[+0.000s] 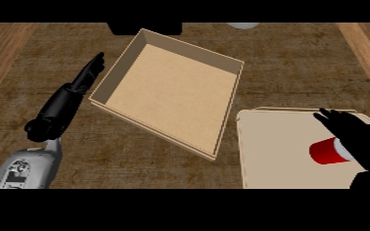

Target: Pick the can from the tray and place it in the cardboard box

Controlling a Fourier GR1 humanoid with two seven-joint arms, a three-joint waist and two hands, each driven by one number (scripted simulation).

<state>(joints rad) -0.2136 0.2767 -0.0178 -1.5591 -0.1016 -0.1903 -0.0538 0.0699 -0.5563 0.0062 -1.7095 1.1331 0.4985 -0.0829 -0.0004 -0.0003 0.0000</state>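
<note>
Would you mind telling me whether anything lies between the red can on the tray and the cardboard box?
Nothing visible does. The can lies on the tray under the right hand, and only bare counter separates the tray from the cardboard box.

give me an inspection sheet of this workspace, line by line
surface: dark brown mottled counter top, paler wood strips at both sides
job's things: red cylindrical can lying on the flat beige tray; open tan cardboard box, nothing in it
clutter: dark object and pale round object at the far edge, cannot identify
hands: left hand open, fingers straight, beside the box; right hand over the can, grip unclear
cables: nothing seen
surroundings: nothing seen
</note>
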